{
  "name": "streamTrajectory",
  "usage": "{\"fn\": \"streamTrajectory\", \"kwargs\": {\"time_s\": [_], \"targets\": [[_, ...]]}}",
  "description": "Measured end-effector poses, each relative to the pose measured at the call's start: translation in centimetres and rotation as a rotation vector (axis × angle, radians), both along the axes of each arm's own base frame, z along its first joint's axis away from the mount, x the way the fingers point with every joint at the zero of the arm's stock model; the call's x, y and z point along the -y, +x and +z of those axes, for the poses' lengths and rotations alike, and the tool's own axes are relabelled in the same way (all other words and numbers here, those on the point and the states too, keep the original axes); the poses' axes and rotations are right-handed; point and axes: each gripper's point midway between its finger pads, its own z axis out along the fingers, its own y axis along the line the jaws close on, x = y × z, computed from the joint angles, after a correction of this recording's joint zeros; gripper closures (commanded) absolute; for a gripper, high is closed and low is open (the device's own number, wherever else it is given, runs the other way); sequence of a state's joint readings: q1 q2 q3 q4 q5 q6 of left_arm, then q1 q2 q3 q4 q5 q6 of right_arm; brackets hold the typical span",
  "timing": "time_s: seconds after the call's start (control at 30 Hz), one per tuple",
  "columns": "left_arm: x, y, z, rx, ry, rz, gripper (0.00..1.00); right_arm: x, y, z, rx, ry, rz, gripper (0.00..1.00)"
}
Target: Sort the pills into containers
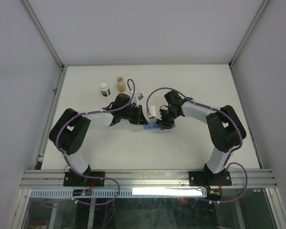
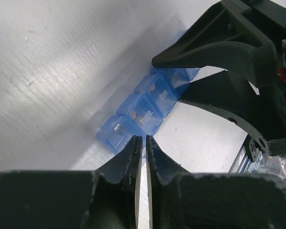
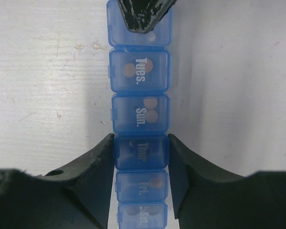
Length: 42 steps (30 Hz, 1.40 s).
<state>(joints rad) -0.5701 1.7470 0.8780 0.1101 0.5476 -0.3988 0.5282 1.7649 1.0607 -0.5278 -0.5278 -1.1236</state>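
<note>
Right gripper (image 3: 141,148) clamps the organiser strip (image 3: 139,71); left gripper (image 2: 144,143), clenched, noses its end lid (image 3: 115,29). I judge lid-closing in hand; next: press squarely down.

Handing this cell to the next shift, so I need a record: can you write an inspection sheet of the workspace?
Surface: white table, faintly scuffed.
Job's things: blue pill organiser mid-table; pills visible under several lids.
Clutter: white-capped vial and amber-filled vial, far side, left.
End effectors: left end effector shut, tips at organiser's end compartment; right end effector shut on its Thur. compartment.
Cables: purple cables along both arms.
Surroundings: pale enclosure walls; aluminium rail at near edge.
</note>
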Motion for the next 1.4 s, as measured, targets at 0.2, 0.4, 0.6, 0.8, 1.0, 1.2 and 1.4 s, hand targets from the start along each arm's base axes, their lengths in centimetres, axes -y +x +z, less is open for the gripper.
{"fn": "streamTrajectory", "kwargs": {"time_s": [0.2, 0.4, 0.6, 0.8, 1.0, 1.2, 1.4], "targets": [[-0.6, -0.1, -0.8, -0.021, 0.04, 0.024, 0.96, -0.1, 0.0, 0.0, -0.001, 0.0, 0.0, 0.59], [-0.5, -0.2, -1.2, -0.032, 0.072, 0.019, 0.97, -0.1, 0.1, 0.0, -0.001, 0.001, -0.001, 0.59], [-0.1, -0.3, -1.1, -0.027, 0.089, 0.013, 0.98, -0.1, 0.1, 0.0, -0.003, 0.001, -0.002, 0.6], [-0.6, 0.1, -0.1, 0.0, 0.105, 0.044, 0.99, -0.2, 0.2, 0.0, -0.003, 0.002, -0.002, 0.59], [-0.3, 1.2, 2.5, 0.064, 0.074, 0.06, 1.0, -0.2, 0.2, 0.0, -0.003, 0.002, -0.002, 0.59], [-0.3, 1.1, 2.4, 0.062, 0.077, 0.06, 1.0, -0.2, 0.2, 0.0, -0.002, 0.001, -0.003, 0.59], [-0.2, 0.5, -1.4, -0.037, 0.112, 0.039, 1.0, -0.2, 0.2, 0.0, -0.003, 0.001, -0.002, 0.59]]}}
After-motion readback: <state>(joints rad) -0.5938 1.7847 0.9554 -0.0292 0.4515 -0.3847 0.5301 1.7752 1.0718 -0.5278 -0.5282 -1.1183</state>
